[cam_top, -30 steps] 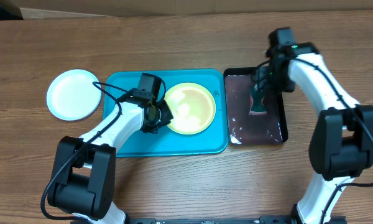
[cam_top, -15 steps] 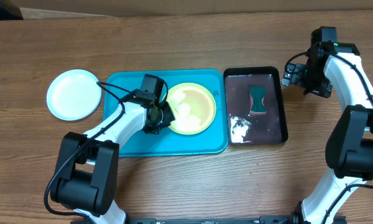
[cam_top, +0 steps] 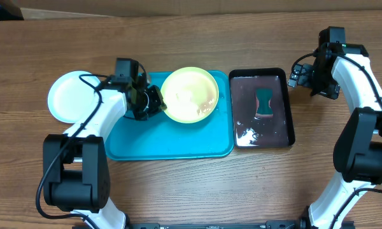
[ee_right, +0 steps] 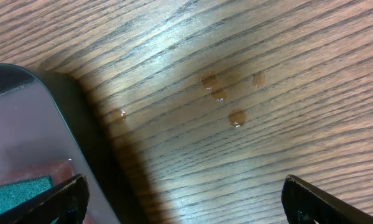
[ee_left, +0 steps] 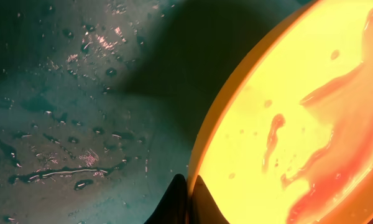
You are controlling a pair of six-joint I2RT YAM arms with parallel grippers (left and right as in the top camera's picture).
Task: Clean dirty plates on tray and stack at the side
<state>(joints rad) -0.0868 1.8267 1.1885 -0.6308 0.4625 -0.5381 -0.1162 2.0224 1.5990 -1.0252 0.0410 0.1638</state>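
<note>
One turquoise tray (cam_top: pixel 178 143) lies on the table (cam_top: pixel 191 184), the yellow-green plate (cam_top: pixel 190 94) raised over its far half, edge pinched by the left gripper (cam_top: pixel 154 103). The white plate (cam_top: pixel 70 98) sits left of the tray; the right gripper (ee_right: pixel 183 199) gapes above the table.

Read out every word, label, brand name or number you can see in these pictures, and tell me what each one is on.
There is no readable text in any view. The large turquoise rectangular plastic tray, the round yellow-green plastic plate, the round white plastic plate, the smaller glossy black tray, the green sponge in it and the wooden table all show no print.
</note>
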